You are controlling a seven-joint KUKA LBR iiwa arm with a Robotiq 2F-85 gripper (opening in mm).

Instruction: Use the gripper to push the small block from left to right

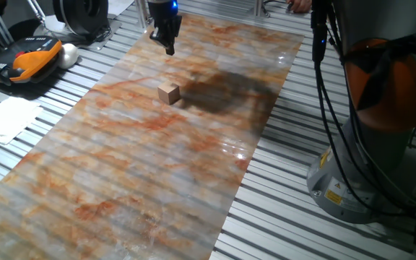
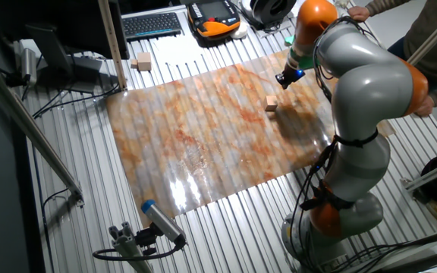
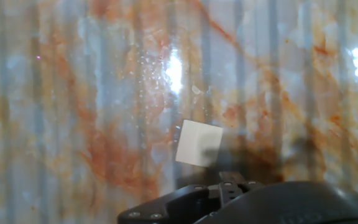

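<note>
While its fingers blur together, the tool (image 1: 169, 48) (grip closed, nothing visibly held) above the small block (image 1: 168, 94).

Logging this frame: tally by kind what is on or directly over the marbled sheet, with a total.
Small light-tan wooden cubes, lying on the orange-and-grey marbled sheet: 1
Black two-finger grippers, above the sheet and apart from the cube; the jaws are closed: 1
Total: 2
</note>
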